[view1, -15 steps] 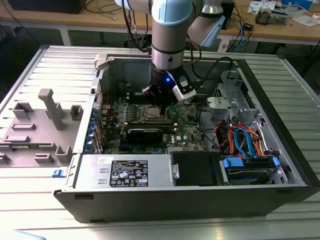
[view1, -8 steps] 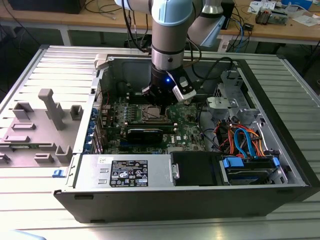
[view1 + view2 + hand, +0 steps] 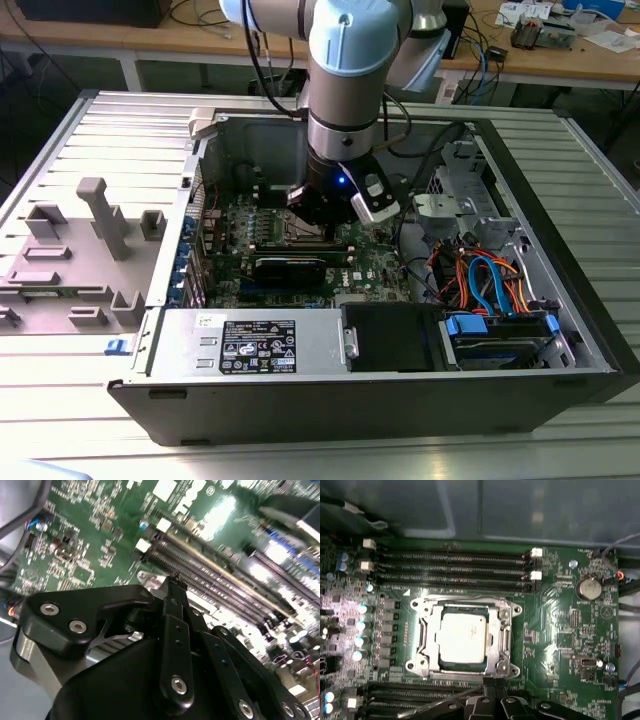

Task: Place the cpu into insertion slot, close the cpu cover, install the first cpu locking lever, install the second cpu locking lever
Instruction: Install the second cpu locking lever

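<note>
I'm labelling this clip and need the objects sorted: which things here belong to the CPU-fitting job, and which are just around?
Part of the job:
- cpu, seated in the insertion slot
- cpu cover, lying around the chip
- gripper, low at the socket's edge

Just around:
- memory slots
- coin battery
- power supply
- coloured cables
- grey fixture on the table

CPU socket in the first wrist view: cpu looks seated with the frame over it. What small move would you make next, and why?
Probably a short push on the lever at the socket edge. The cpu lies in the insertion slot with the cpu cover down around it, and the gripper sits at that socket's edge, low over the motherboard.
</note>
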Robot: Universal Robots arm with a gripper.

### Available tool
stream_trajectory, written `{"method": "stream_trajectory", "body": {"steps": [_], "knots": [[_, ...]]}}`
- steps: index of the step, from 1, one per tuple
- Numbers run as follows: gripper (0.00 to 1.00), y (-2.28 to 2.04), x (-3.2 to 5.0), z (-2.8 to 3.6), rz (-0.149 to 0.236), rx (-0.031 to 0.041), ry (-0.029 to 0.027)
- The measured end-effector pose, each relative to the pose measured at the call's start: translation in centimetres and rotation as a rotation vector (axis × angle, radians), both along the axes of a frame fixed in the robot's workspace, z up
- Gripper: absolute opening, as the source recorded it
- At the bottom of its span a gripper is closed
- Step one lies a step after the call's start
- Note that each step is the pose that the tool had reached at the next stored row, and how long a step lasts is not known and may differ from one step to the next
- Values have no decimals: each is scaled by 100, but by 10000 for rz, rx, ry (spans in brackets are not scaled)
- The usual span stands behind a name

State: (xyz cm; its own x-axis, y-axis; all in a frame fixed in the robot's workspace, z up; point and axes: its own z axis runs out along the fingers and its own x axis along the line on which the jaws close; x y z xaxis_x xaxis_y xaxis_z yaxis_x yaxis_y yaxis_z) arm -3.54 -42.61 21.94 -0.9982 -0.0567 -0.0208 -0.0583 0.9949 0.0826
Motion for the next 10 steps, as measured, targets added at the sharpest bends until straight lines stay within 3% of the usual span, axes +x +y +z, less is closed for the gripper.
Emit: {"method": "stream_trajectory", "body": {"steps": [2,3,5,7,10], "knots": [[11,-9,-1,4,0,269,1],[11,-20,-3,4,0,444,1],[11,-41,-5,4,0,654,1],[11,-83,-11,6,1,728,-2],[11,-90,-12,58,-1,731,-3]]}}
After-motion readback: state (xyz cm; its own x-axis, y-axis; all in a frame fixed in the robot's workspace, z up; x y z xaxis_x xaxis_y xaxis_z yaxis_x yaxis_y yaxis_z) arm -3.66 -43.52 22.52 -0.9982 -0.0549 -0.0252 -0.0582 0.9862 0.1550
